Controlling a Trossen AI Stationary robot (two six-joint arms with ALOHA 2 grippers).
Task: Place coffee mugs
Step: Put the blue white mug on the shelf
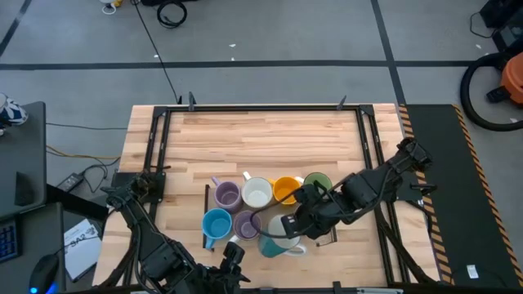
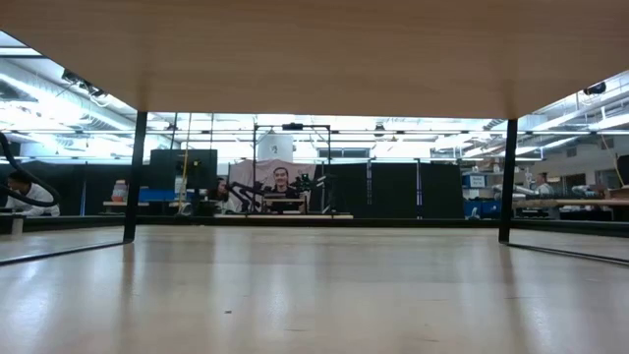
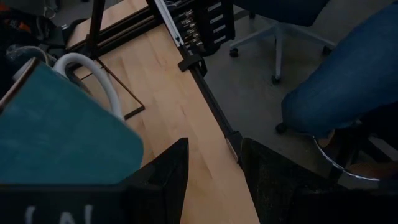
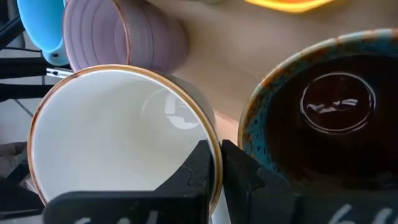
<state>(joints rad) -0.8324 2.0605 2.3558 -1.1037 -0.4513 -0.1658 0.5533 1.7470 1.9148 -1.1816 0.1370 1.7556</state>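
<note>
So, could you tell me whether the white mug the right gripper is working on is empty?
Empty: the right wrist view looks into the white mug, showing a bare white inside. The right gripper pinches its rim.

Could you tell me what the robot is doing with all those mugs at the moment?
The right gripper has its fingers pinched on the rim of a white mug at the near side of the mug cluster, beside a teal mug. The other mugs, among them a light blue mug and an orange mug, sit bunched together on a raised wooden shelf. The left gripper waits open at the table's near edge.
</note>
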